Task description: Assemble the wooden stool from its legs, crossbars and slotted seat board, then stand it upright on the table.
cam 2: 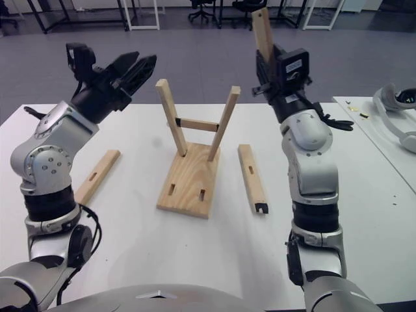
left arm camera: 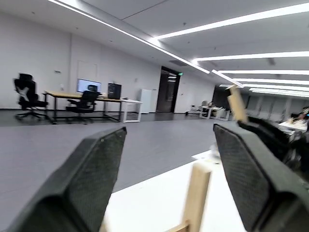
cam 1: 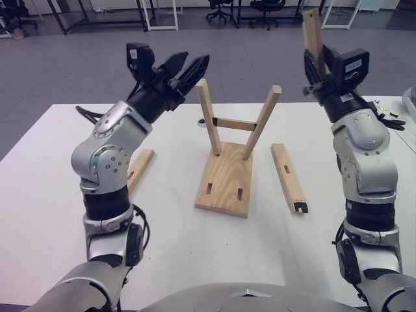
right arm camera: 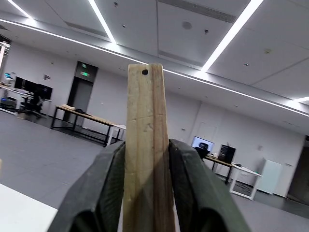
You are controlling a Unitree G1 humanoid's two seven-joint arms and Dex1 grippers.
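The slotted seat board (cam 1: 225,182) lies flat mid-table with two legs (cam 1: 208,117) standing in its far slots, joined by a short crossbar (cam 1: 235,124). Two near slots are bare. My left gripper (cam 1: 185,69) hovers open just left of the left leg's top, holding nothing. My right gripper (cam 1: 320,64) is raised at the right, shut on a wooden crossbar (cam 1: 312,34) that points upward; the same crossbar (right arm camera: 147,154) sits between its fingers in the right wrist view. One loose leg (cam 1: 288,177) lies right of the board, another (cam 1: 139,170) at the left.
White table (cam 1: 169,253) with free room in front of the board. A small ring-like item (cam 1: 202,121) lies behind the stool. Black cables (cam 1: 392,119) and a white headset (cam 2: 398,110) sit at the far right. Office desks and chairs stand on the floor beyond.
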